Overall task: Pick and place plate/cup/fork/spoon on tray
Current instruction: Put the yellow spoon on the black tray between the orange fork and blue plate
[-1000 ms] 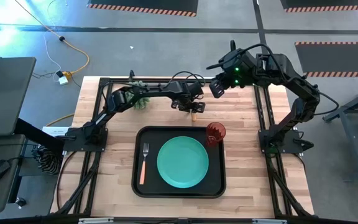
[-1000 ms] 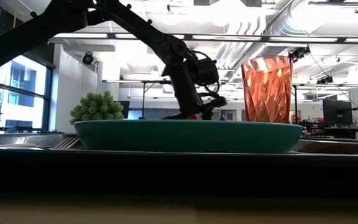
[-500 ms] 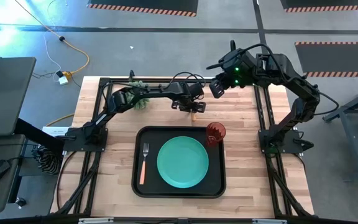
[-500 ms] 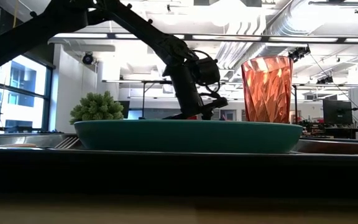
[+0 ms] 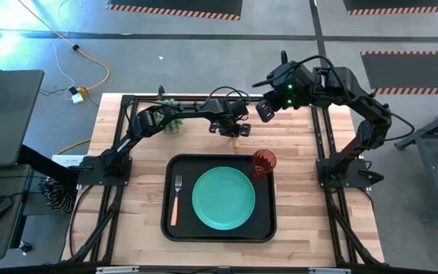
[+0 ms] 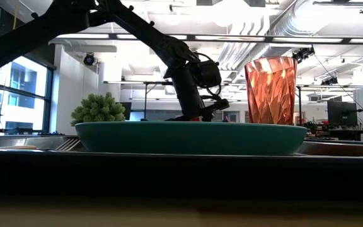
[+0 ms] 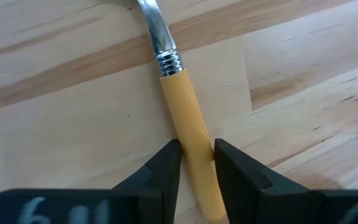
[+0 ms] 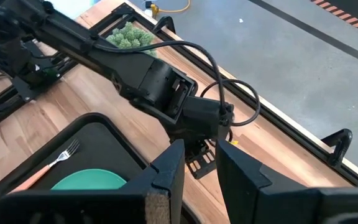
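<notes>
The black tray [image 5: 182,164] lies at the table's middle. The teal plate [image 5: 223,199] lies flat on it, the fork [image 5: 176,199] lies to the plate's left, and the red-orange cup [image 5: 264,163] stands upright in the tray's far right corner. The spoon [image 5: 236,140] lies on the wood just beyond the tray's far edge. My left gripper [image 5: 236,134] is down on it and closing on its tan-orange handle [image 7: 185,112]. The spoon's bowl is out of the left wrist view. My right gripper [image 5: 265,112] hovers above the table's far right, empty, its fingers a narrow gap apart [image 8: 201,168]. My left gripper has the spoon's handle [image 7: 191,134] between its two closing fingers [image 7: 166,165], not yet pinched, about midway along the handle, below the metal collar [image 7: 168,61]. The fingers come from above, one on each long side of the handle. The spoon lies flat on the wood.
A spiky green potted plant [image 5: 172,122] stands at the far left, beside my left arm. Black frame rails [image 5: 128,103] run along the table's far, left and right sides. Bare wood lies left and right of the tray.
</notes>
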Controlling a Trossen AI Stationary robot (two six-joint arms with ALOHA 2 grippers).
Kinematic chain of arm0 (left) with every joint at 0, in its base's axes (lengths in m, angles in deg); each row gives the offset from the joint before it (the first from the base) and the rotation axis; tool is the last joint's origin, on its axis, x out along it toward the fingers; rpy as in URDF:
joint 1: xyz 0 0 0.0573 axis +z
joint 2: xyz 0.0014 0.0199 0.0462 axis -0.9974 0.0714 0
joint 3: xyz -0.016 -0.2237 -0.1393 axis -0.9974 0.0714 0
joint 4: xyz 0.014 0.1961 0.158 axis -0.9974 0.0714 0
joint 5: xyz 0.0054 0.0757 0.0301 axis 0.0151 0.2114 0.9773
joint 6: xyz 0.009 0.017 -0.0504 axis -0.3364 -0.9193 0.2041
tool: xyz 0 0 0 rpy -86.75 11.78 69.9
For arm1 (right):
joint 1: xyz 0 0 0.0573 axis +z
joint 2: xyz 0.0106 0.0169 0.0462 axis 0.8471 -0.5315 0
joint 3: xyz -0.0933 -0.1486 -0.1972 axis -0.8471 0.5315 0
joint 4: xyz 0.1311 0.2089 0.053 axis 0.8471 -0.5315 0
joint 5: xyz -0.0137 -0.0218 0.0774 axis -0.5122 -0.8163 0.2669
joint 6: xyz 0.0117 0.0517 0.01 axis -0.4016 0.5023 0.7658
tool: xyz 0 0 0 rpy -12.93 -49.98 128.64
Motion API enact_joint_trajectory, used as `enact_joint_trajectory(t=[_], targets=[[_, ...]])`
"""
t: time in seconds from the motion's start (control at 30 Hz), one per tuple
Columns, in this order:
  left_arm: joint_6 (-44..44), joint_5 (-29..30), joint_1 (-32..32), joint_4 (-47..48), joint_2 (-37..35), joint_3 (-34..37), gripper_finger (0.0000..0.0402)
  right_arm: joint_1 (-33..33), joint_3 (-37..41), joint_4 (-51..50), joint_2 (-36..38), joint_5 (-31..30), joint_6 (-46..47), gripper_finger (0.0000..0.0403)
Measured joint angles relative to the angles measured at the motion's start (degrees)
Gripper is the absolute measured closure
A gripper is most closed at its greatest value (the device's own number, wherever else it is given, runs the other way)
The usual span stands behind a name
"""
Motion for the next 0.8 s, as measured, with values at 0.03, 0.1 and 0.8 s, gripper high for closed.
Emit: enact_joint_trajectory(t=[0.03,0.1,0.8], targets=[[-0.3,0.0,0.0,0.1,0.0,0.0,0.0321,0.2,0.0,0.0,0.0,0.0,0.0,0.032],[-1.0,0.0,0.0,0.2,0.0,0.0,0.0336,0.6,0.0,0.0,0.0,-0.3,0.0,0.032],[-7.2,-2.5,0.4,-0.1,-0.4,0.1,0.0359,1.1,0.0,0.0,0.0,-0.7,0.0,0.032]])
